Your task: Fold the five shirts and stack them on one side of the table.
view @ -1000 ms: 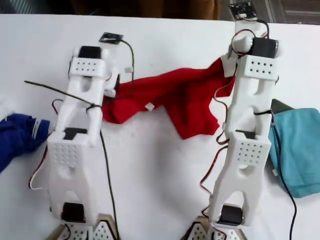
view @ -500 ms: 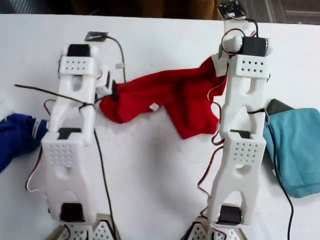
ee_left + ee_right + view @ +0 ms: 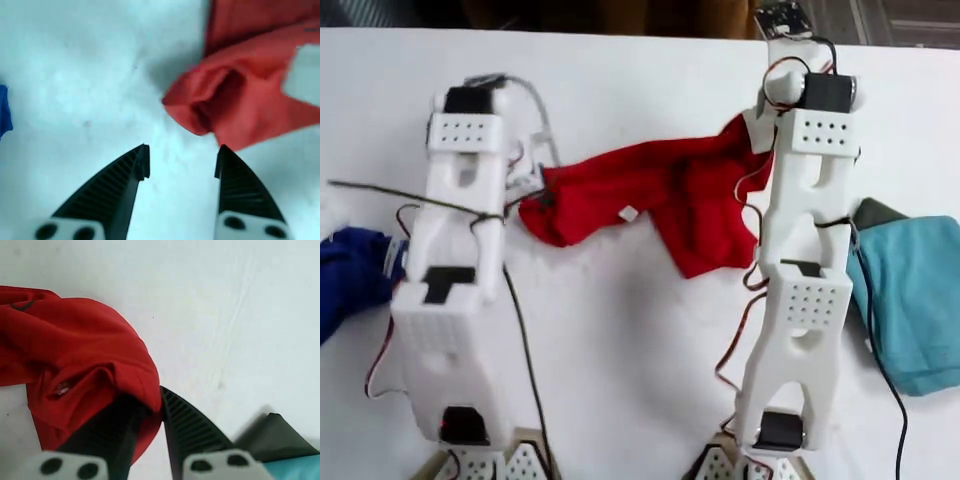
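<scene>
- At the far right end of the crumpled red cotton shirt (image 3: 75, 340), the right arm's fingers (image 3: 172, 410) are pinched shut on a bunched fold. That hold probably takes in several layers, so a pull could drag the whole heap instead of spreading it.
- Just left of the shirt's left end, the left arm's fingers (image 3: 131, 172) stand wide apart over the bare white tabletop (image 3: 75, 75), holding nothing. Closing here would catch no cloth.
- The shirt lies twisted across the far middle, between both arms. Folded unflattened, it would likely make a lumpy bundle.
- A rumpled blue garment (image 3: 350, 270) at the left edge and a folded teal cloth (image 3: 920, 300) at the right lie beside the arms, where a wide sweep could disturb them.
</scene>
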Robot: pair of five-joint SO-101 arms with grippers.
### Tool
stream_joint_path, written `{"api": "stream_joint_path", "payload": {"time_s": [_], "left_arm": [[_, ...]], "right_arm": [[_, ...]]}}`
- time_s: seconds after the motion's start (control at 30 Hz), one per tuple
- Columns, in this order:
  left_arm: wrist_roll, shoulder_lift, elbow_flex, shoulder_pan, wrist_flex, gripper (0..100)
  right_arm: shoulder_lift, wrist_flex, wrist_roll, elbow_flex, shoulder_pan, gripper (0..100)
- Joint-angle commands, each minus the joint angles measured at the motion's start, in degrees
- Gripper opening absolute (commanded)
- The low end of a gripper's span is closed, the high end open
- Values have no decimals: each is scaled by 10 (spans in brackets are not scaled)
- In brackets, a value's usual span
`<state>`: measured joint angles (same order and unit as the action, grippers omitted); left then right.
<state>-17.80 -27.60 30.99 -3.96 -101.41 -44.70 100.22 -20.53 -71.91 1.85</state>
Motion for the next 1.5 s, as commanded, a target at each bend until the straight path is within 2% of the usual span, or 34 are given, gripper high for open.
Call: {"api": "stream_joint_path", "payload": {"time_s": [0.0,0.33,0.67,0.73,0.87,0.97,1.23,1.47], "left_arm": [[-24,35,0,50,-2,233],[-57,-89,5,62,14,233],[-58,-105,5,74,41,232],[-58,-105,5,76,50,194],[-56,-106,2,76,83,41],[-57,-106,0,76,94,28],[-57,-98,7,57,88,25],[-39,-98,175,-7,-11,25]], "right_arm": [[3,11,-2,-17,-1,18],[6,11,-4,-17,0,18],[3,11,-3,-17,0,18],[3,11,-3,-17,0,18],[3,11,-2,-17,0,18],[3,11,-2,-17,0,18],[7,11,-2,-17,0,18],[29,12,-2,-18,0,18]]}}
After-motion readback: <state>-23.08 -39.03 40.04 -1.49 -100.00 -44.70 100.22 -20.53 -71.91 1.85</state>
